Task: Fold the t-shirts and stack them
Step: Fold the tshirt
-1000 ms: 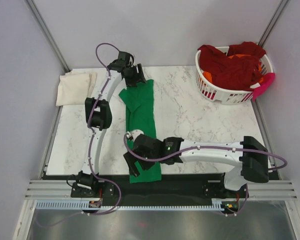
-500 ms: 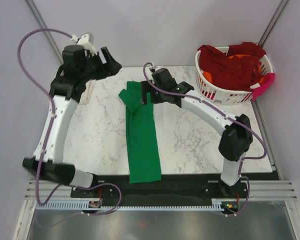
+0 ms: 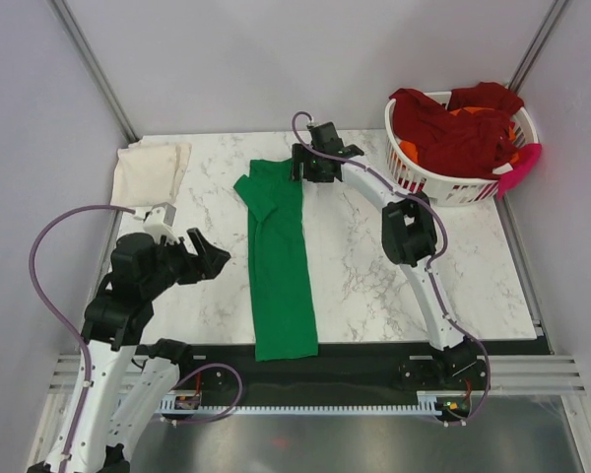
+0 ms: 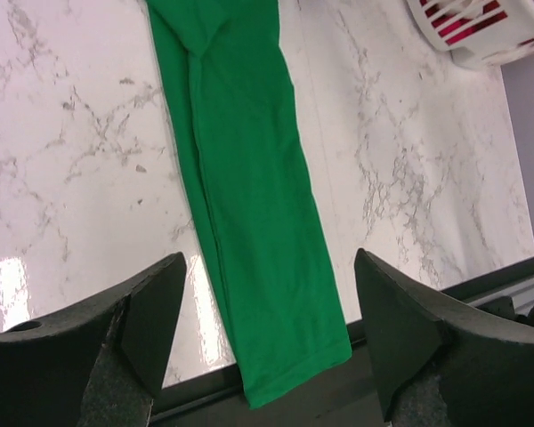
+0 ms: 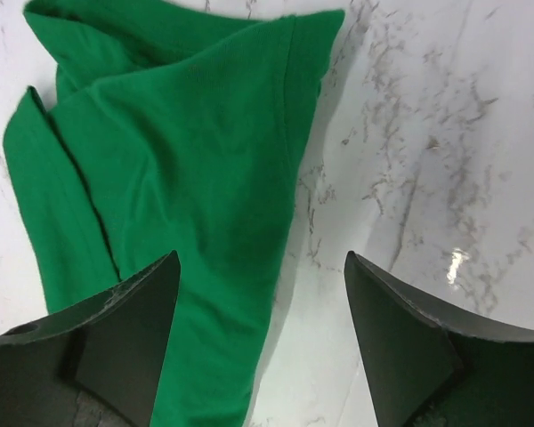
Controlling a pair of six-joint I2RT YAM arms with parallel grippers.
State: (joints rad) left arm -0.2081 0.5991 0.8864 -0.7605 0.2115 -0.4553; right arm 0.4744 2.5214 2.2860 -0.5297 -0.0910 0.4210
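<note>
A bright green t-shirt [image 3: 281, 261] lies folded into a long narrow strip down the middle of the marble table [image 3: 374, 266], its near end hanging over the front edge. It also shows in the left wrist view [image 4: 240, 178] and the right wrist view [image 5: 169, 178]. My right gripper [image 3: 297, 168] is open and empty, hovering by the strip's far right corner. My left gripper [image 3: 215, 258] is open and empty, raised above the table left of the strip. A folded cream t-shirt [image 3: 150, 169] lies at the far left corner. Dark red and orange t-shirts [image 3: 458, 128] fill the basket.
A white slatted laundry basket [image 3: 428, 182] stands at the far right corner, and it shows in the left wrist view [image 4: 481, 27]. A pink cloth [image 3: 520, 169] hangs over its right rim. A black strip [image 3: 374, 353] runs along the table's front edge.
My left arm has swung from the far left corner down to the near left. My right gripper has moved far back to the shirt's far end. The green strip lies unchanged at its top.
</note>
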